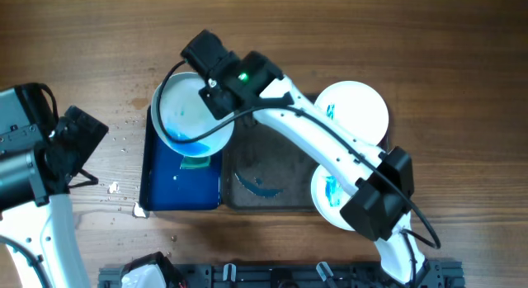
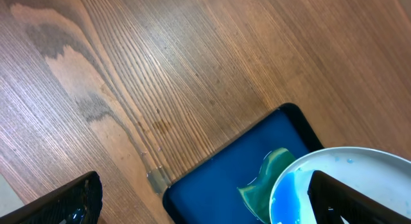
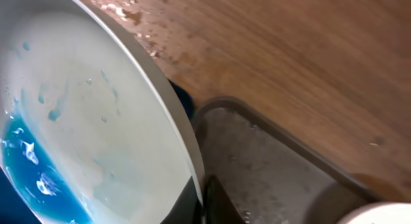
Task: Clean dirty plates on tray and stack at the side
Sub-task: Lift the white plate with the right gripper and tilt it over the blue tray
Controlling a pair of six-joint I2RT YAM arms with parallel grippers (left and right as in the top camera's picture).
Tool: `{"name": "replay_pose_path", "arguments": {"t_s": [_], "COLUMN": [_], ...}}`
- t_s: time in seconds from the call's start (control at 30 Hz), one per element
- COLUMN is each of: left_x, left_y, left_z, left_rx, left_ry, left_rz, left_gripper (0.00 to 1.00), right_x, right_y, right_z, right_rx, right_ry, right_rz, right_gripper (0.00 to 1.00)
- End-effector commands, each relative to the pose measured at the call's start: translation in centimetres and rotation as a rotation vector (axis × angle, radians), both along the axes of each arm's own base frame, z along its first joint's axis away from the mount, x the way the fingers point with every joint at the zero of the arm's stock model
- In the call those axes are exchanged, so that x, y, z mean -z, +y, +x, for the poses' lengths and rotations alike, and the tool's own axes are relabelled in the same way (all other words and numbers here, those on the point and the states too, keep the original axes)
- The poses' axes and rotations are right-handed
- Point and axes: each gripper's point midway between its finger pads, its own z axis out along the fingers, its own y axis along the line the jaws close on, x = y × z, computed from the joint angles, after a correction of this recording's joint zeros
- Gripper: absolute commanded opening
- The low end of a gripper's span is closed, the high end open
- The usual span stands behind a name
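Right jaws grip a plate (image 1: 186, 115) over the blue tray (image 1: 161, 189); left jaws gape above the wooden table (image 1: 82, 40).

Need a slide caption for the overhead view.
Right pincer holds a paint-smeared plate over the blue tray; two more smeared plates sit on the dark tray.

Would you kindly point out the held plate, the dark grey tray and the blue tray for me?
held plate (image 1: 181, 113): overhead view, on its white inner face.
dark grey tray (image 1: 285, 177): overhead view, on a bare part of its floor.
blue tray (image 1: 165, 189): overhead view, on a bare part of its floor.
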Motion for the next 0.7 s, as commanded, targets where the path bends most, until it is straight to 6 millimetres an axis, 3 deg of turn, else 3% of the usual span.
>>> {"name": "replay_pose_path", "arguments": {"t_s": [0.0,0.27,0.67], "left_x": [0.0,0.0,0.0], "left_y": [0.1,0.1,0.1], "left_z": [0.3,0.3,0.2], "left_rx": [-0.009,-0.010,-0.009], "left_ry": [-0.003,-0.002,0.002], "left_rz": [-0.015,-0.015,-0.017], "left_gripper": [1.00,1.00,1.00], "right_x": [-1.2,-1.8,-5.5], "right_y": [-0.4,0.3,2.6], "right_z": [1.0,0.5,-1.1], "right_rx": [0.028,0.009,-0.050], "right_ry": [-0.135,-0.196,-0.488], "right_rz": [-0.098,-0.134,-0.318], "right_gripper": [0.05,0.05,0.05]}}
